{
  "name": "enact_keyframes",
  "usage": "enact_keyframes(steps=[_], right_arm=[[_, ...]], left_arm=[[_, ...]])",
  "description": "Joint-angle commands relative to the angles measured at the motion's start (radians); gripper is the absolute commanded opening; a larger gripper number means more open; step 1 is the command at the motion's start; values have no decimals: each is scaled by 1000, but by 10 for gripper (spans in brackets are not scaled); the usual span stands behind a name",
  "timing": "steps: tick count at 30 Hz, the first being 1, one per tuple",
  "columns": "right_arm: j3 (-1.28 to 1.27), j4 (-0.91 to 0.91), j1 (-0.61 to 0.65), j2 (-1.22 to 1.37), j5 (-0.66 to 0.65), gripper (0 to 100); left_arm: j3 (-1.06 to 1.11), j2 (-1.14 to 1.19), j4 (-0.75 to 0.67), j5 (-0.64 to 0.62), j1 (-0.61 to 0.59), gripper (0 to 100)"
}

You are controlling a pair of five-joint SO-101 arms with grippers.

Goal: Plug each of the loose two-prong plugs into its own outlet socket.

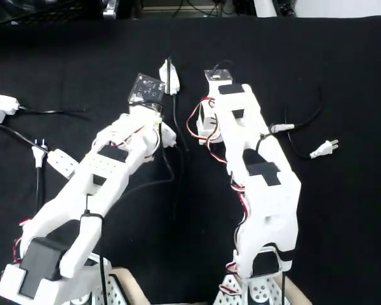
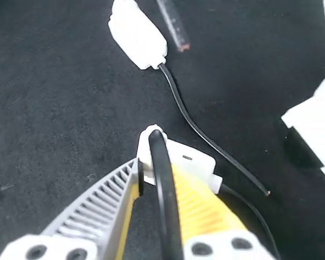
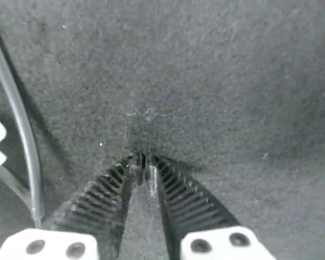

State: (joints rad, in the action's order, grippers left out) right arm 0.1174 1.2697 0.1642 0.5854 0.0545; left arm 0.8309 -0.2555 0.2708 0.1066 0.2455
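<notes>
- The left claw (image 2: 151,162) is clenched on a white plug (image 2: 190,160), and the plug's black cable (image 2: 163,189) runs back along the claw.
- A white outlet socket (image 2: 136,31) lies on the table (image 2: 54,97) just ahead, apart from the held plug.
- The right claw (image 3: 146,165) is pinched closed against the table, seemingly holding nothing.
- Another loose plug (image 1: 324,149) lies to the right of the right arm.

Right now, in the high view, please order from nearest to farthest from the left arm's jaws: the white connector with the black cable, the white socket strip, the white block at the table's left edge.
1. White connector: just beyond the jaws, toward the far edge.
2. White socket strip: off to the arm's left.
3. White block: farthest, at the table's left edge.
</notes>
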Motion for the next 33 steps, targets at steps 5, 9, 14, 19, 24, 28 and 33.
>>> enact_keyframes(steps=[5,9,14,19,24,28,33], right_arm=[[33,-21,-21,-5,11,31],[33,-23,-21,-5,11,31],[33,-23,-21,-5,11,31],[33,-23,-21,-5,11,31],[33,-23,-20,-4,11,31],[33,-23,-20,-4,12,31],[33,-23,-20,-4,12,31]], left_arm=[[-79,61,-18,35,22,30],[-81,77,-26,35,16,30],[-88,80,-26,34,16,30],[-128,81,-21,32,15,30],[-133,83,-18,49,-4,30],[-125,89,-17,83,-4,30],[-170,173,-5,87,-2,30]])
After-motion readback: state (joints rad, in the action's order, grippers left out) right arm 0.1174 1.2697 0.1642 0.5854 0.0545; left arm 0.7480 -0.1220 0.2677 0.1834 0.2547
